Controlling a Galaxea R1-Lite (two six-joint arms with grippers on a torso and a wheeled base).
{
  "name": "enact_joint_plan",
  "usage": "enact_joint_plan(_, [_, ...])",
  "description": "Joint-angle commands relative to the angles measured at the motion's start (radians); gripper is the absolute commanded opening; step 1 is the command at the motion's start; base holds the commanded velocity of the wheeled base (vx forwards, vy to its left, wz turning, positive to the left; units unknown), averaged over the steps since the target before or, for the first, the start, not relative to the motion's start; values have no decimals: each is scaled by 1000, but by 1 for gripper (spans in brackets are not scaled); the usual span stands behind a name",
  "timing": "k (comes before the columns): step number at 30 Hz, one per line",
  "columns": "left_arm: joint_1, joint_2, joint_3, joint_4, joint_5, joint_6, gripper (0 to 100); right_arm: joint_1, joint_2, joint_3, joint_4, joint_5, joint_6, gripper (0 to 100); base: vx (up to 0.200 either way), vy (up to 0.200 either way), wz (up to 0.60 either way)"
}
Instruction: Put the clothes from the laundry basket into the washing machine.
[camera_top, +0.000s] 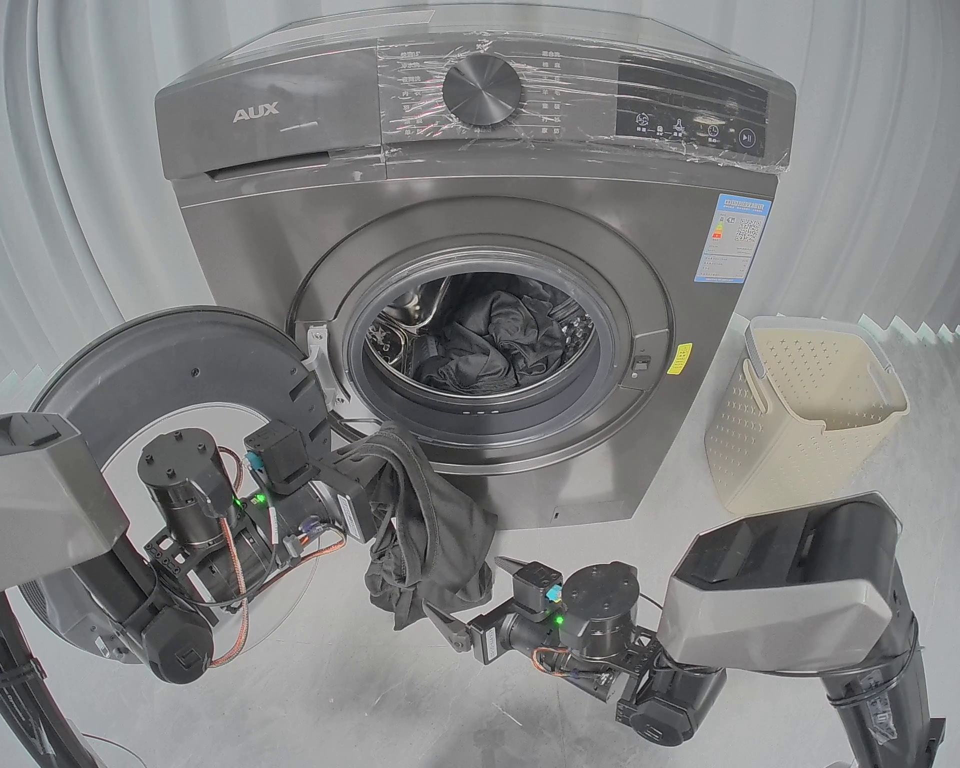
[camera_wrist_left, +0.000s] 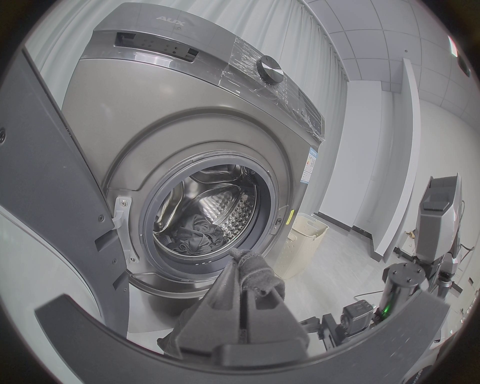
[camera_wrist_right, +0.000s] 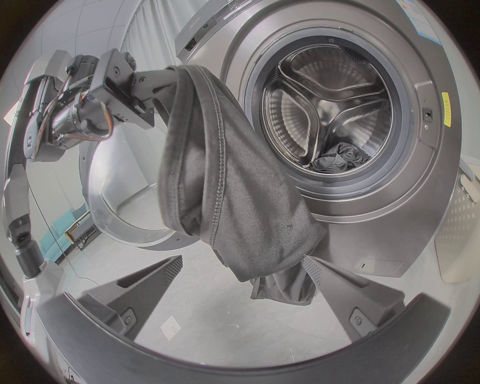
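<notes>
One dark grey knit garment (camera_top: 430, 530) is on its way and not yet in. Several dark clothes (camera_top: 490, 335) already lie in a heap in the steel drum of the grey front-loading washing machine (camera_top: 560, 210). Its round door (camera_top: 150, 360) stands swung wide, out beyond the back of my left hand.

The cream perforated plastic laundry basket (camera_top: 800, 420) stands on the floor, well off past my right hand, beside the machine's far corner. What I can see of its inside looks bare. So I judge this to be the last piece, or nearly the last. What is left is to carry it over the rim and let go.

My left gripper (camera_wrist_left: 245, 295) is clamped on a bunched fold of the garment, fingers together with cloth pinched between them. The drum's mouth is just ahead of it and a little above. The rest of the garment hangs slack beneath this hand, clear of the floor.

My right gripper (camera_wrist_right: 240, 262) sits beside the lower part of that hanging cloth, fingers spread wide and gripping nothing. The garment's lower end dangles by one fingertip (camera_wrist_right: 312, 267). I cannot tell whether it touches.
</notes>
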Motion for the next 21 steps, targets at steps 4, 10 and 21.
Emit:
enact_joint_plan(4, [-2,3,0,-1,0,-1,0,-27,112,-131,0,0,-13,100,0,0,0])
enact_joint_plan(10, [-2,0,-1,-1,-1,-7,0,-50,148,-188,5,0,-17,100,0,0,0])
enact_joint_plan(21, [-7,-3,0,-1,-1,-10,0,-56,166,-231,2,-3,-13,0,0,0,0])
